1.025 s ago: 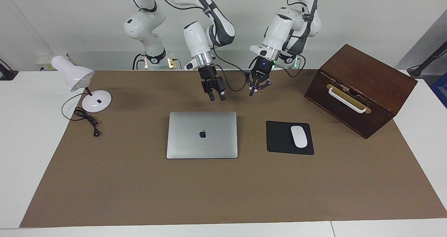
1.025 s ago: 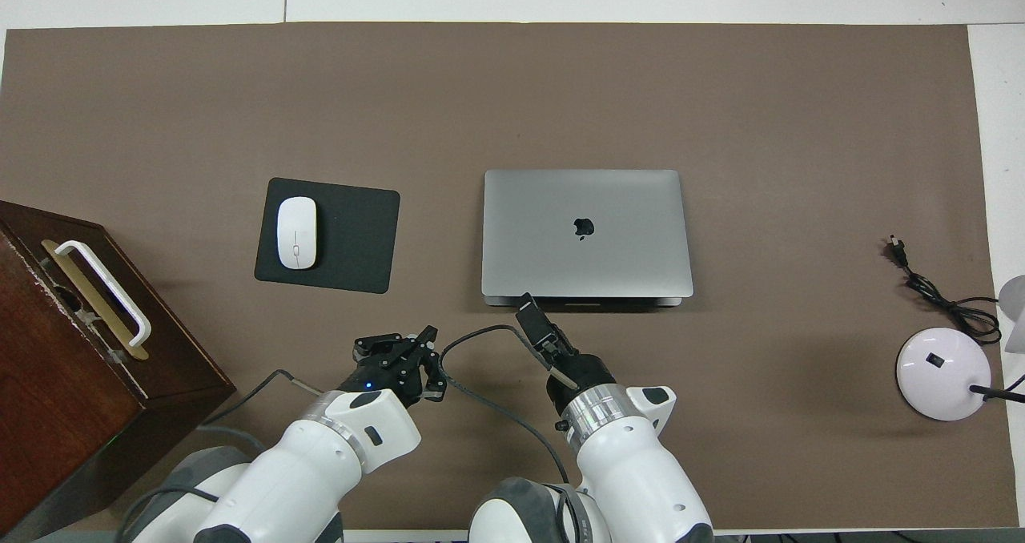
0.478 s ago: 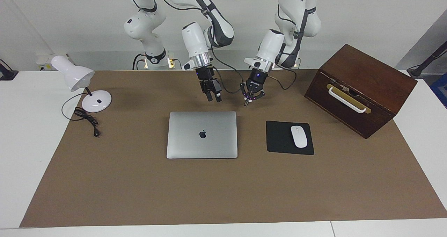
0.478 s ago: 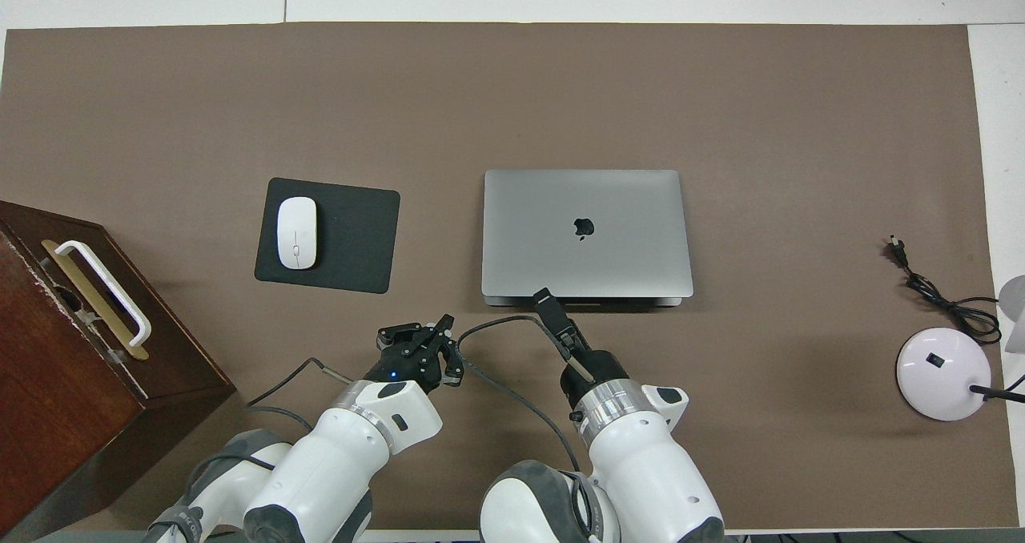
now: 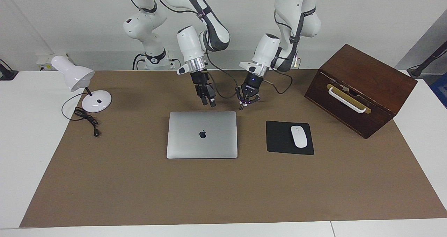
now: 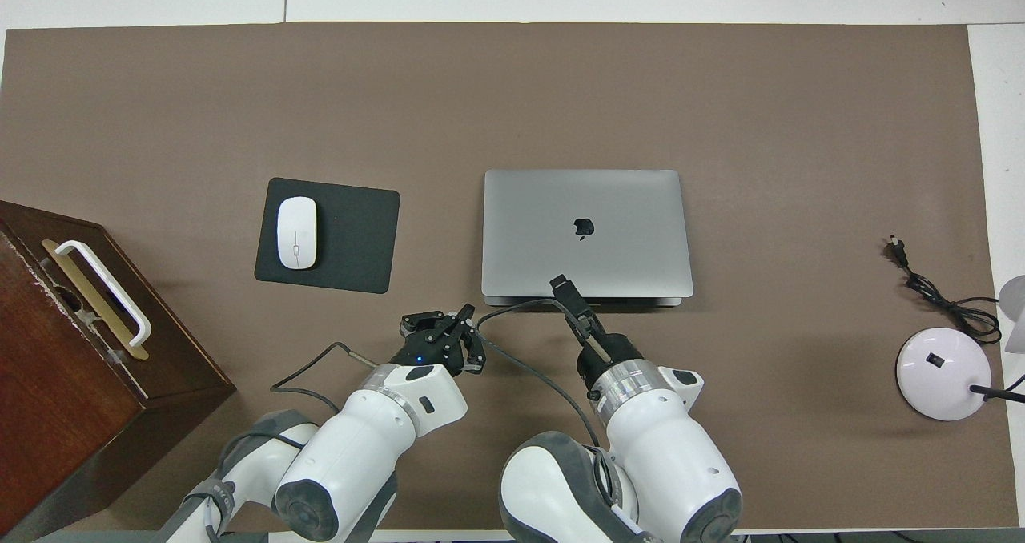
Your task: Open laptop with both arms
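A brown paper-like mat (image 5: 223,191) covered most of a white table (image 5: 21,153), with a plain pale wall rising where the robots stood. The thin silver-grey closed laptop (image 5: 202,135) with a dark apple logo lay flat near the middle of the mat, its lid down. The left gripper (image 5: 241,106), on the white arm coming from the wooden box's end, hung tilted just above the mat by the laptop's corner nearest the robots, its fingertips pressed together with the links splayed outward. The right gripper (image 5: 211,103), on the white arm from the lamp's end, pointed down over the laptop's edge nearest the robots; its jaws were spread, though how wide could not be told. A black cable looped between the two wrists. Beside the laptop, toward the left arm's end, a black rectangular mousepad (image 5: 281,137) carried a white mouse (image 5: 299,136), and a dark brown wooden box (image 5: 359,90) with a white handle stood further along. At the right arm's end stood a white desk lamp (image 5: 80,86) with a coiled black cord (image 5: 85,120).
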Motion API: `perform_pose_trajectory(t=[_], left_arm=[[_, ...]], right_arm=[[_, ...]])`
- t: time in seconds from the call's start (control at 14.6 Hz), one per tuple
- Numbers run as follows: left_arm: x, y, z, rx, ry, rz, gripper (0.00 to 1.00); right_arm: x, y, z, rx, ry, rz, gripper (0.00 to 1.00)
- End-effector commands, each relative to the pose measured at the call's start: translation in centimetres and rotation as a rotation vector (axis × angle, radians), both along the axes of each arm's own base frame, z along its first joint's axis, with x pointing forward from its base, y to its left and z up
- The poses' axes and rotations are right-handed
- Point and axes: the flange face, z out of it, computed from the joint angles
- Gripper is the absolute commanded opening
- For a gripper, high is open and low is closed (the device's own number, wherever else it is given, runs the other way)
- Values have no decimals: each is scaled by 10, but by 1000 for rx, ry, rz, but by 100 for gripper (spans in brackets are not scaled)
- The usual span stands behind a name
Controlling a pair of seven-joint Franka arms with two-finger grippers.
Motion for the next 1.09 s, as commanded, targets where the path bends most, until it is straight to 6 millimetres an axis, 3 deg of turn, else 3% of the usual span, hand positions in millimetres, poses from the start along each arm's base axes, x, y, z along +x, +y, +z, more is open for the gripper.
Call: perform_pose_trajectory(t=[0.0,0.2,0.61,1.02], left_arm=[[5,-12,-3,-15,-12,0,0],[4,-22,-15,-1,0,-19,0],[10,-35,-15,1,-18,-54,0],[16,-36,-22,15,-19,-66,0]], right_arm=[[5,-6,-4,-14,10,19,100],[6,-6,-4,-16,9,21,100],[9,-11,-4,-25,6,22,100],[10,-12,-5,-31,5,31,100]])
